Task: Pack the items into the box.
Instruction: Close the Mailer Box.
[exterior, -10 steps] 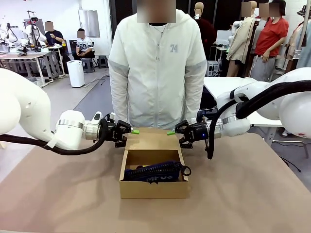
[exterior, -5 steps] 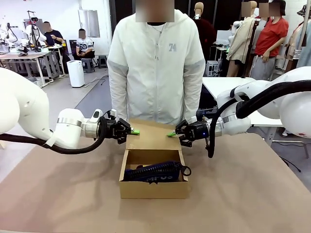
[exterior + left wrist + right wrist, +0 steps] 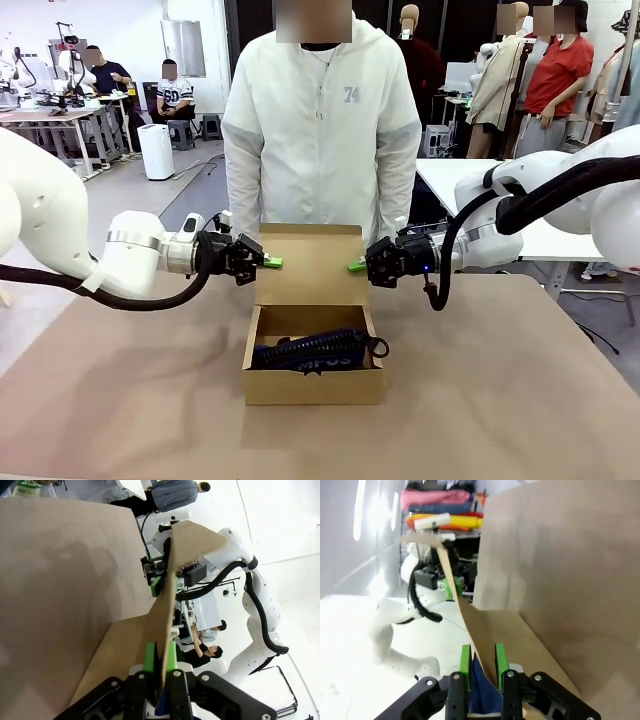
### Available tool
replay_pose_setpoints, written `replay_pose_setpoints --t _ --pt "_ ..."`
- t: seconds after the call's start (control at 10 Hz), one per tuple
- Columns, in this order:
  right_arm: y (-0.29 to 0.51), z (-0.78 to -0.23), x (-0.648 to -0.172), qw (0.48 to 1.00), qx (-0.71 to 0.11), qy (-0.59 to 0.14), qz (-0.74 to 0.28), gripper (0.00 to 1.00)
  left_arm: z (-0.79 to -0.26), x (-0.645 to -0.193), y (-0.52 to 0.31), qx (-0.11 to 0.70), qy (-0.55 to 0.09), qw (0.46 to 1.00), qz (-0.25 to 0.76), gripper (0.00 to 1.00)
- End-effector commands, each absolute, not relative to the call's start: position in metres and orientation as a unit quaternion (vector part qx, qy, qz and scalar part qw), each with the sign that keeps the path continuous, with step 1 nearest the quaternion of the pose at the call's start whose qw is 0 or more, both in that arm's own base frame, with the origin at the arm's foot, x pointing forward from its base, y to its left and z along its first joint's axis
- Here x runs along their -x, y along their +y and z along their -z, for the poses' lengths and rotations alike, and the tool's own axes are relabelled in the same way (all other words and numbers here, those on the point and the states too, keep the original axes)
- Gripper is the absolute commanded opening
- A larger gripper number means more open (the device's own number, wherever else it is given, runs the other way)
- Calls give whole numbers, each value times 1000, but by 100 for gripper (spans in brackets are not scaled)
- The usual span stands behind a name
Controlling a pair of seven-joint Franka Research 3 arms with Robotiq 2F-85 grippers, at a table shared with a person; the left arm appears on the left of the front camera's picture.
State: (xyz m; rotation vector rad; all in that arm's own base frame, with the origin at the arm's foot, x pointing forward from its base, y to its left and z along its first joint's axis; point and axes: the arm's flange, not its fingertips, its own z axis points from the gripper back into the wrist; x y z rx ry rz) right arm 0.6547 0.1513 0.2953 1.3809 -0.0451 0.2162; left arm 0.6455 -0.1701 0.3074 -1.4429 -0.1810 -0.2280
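The box point(image 3: 313, 385) sits in the middle of the table point(image 3: 520, 400), a little towards the near edge. It is open, with its flap lid point(image 3: 310, 262) standing upright from the far wall. Inside lies the navy pencil case point(image 3: 312, 356), stretched from the box's left wall to its right wall, part of its white lettering showing above the front wall.

The left arm comes in from the table's left edge. Its forearm is about level above the surface and its wrist points at the lid's left edge. The left gripper point(image 3: 272, 262) is clamped on that edge about halfway up. In the left wrist view its green pads point(image 3: 149, 656) press on either side of the thin cardboard, with no gap to be seen.

The right arm mirrors it from the table's right edge, with the forearm level and the wrist turned towards the lid's right edge. The right gripper point(image 3: 355, 266) pinches that edge at much the same height. In the right wrist view its green fingertips point(image 3: 465, 664) are closed against both faces of the board, with the blue of the pencil case just beneath them. Each wrist view shows the other gripper at the far end of the flap.

A person point(image 3: 320, 130) in a white jacket stands at the table's far edge, directly behind the lid, arms hanging at the sides.
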Motion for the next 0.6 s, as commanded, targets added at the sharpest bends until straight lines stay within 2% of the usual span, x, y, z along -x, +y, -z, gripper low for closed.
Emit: replay_pose_setpoints --t 0.0,0.1,0.2,0.3,0.5 --pt "136 -298 -626 747 -636 -69 -184 28 -319 -627 -167 648 -120 742 123 12" --pt "135 -300 -616 741 -619 -109 -238 28 -324 -620 -167 641 -140 741 143 12" --pt "137 -300 -612 739 -614 -126 -248 28 -328 -615 -169 634 -148 740 169 12" --pt "140 -299 -639 751 -631 -72 -182 28 -321 -636 -169 648 -109 743 127 12" --pt "140 -299 -639 751 -631 -72 -182 28 -321 -636 -169 648 -109 743 127 12"
